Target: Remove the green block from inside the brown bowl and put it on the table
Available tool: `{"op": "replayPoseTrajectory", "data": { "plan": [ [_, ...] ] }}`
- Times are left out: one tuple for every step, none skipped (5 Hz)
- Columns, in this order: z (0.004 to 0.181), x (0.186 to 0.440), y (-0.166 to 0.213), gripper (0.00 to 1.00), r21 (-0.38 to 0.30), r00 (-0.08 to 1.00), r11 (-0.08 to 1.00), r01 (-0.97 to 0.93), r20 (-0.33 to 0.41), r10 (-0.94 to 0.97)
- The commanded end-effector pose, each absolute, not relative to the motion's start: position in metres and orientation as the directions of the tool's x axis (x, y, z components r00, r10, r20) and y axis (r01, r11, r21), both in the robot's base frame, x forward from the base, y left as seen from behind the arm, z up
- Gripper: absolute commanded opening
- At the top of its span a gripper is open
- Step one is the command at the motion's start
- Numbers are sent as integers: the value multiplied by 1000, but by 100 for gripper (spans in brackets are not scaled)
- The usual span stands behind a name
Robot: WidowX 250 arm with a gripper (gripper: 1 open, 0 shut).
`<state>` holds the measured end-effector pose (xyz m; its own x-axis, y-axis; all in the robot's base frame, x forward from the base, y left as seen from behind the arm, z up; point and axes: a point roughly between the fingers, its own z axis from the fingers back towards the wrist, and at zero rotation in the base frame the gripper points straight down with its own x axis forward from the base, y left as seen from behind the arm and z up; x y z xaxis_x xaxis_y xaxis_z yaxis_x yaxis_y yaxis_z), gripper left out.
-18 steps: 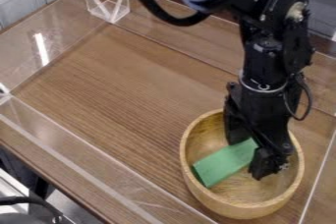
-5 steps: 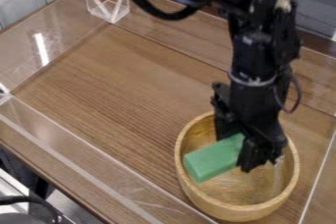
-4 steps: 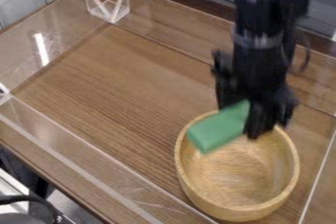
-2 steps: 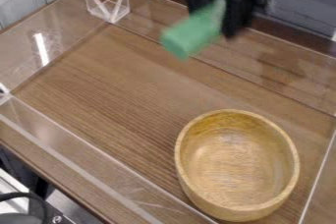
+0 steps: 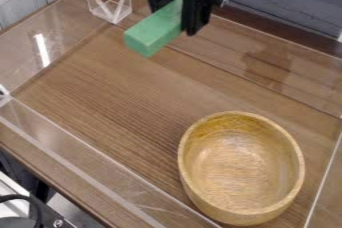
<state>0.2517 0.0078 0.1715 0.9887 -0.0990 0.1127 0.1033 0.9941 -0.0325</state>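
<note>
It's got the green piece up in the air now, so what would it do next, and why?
Probably lower it straight down toward the bare wood. The gripper holds the green block by one end, tilted, high above the table, and the brown bowl sits empty off to the side. So the block is out, with open tabletop beneath it; only setting it down and letting go seems left.

Low clear acrylic walls (image 5: 80, 137) catch pale glints of light. Beyond their far side runs a grey tiled wall (image 5: 287, 7), with dark floor (image 5: 16, 212) below their near corner.
</note>
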Motion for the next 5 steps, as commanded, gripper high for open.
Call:
{"op": "replayPoseTrajectory", "data": {
  "plan": [
    [169, 248, 12, 0, -22, 982, 995, 97, 162, -93],
    [162, 246, 10, 0, -21, 980, 995, 102, 176, -97],
    [159, 247, -3, 0, -18, 976, 994, 111, 189, -106],
    [155, 247, -13, 0, -18, 974, 993, 119, 197, -113],
    [150, 241, 7, 0, -15, 976, 995, 94, 199, -89]
  ]
}}
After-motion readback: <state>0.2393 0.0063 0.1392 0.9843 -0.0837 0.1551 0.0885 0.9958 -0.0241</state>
